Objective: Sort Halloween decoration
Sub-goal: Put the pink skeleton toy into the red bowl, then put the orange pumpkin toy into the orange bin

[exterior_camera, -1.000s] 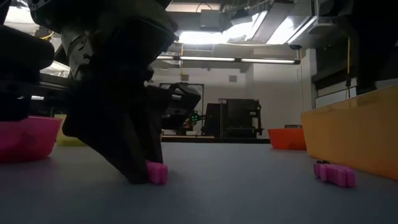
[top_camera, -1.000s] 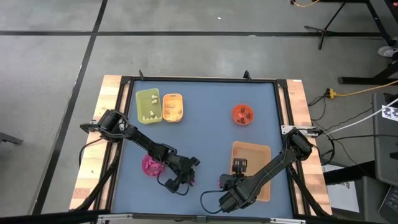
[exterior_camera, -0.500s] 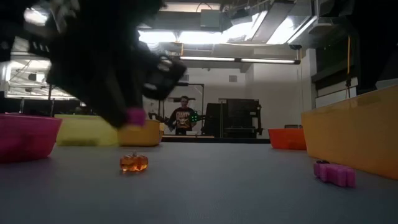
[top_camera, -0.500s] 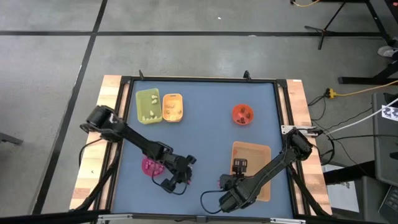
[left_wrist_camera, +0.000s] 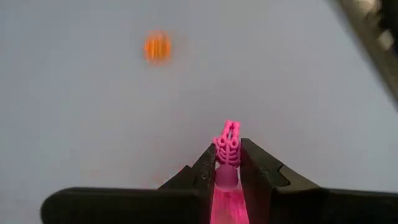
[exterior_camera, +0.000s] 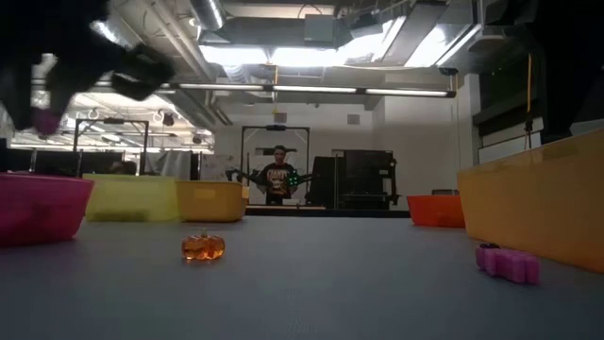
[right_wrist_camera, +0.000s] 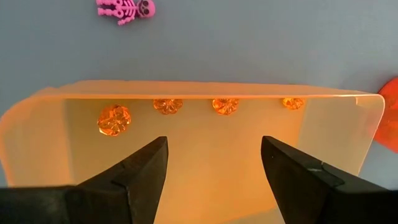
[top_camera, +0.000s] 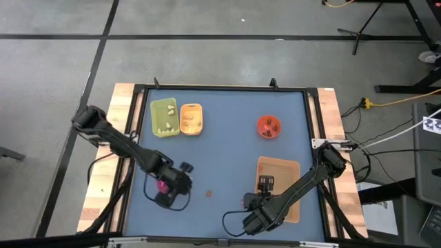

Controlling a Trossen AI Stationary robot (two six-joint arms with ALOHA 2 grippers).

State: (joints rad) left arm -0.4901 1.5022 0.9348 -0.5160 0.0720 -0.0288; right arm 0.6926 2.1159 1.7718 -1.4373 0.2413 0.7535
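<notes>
On the blue bench (top_camera: 227, 158), the left pincer (left_wrist_camera: 227, 163) pinches one pink skeleton trinket (left_wrist_camera: 227, 149) between its tips, above the pink bowl (exterior_camera: 38, 208) near the left front corner. One orange pumpkin (exterior_camera: 203, 246) lies loose nearby. The right pincer (right_wrist_camera: 214, 162), spread wide, hangs over the tan tray (right_wrist_camera: 205, 134) holding four pumpkins; one pink skeleton (right_wrist_camera: 126, 9) lies beside it.

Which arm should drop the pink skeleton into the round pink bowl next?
Left. Its gripper is already shut on the pink plastic skeleton, by the round pink bowl. The right gripper hangs open over the tan tray.
</notes>
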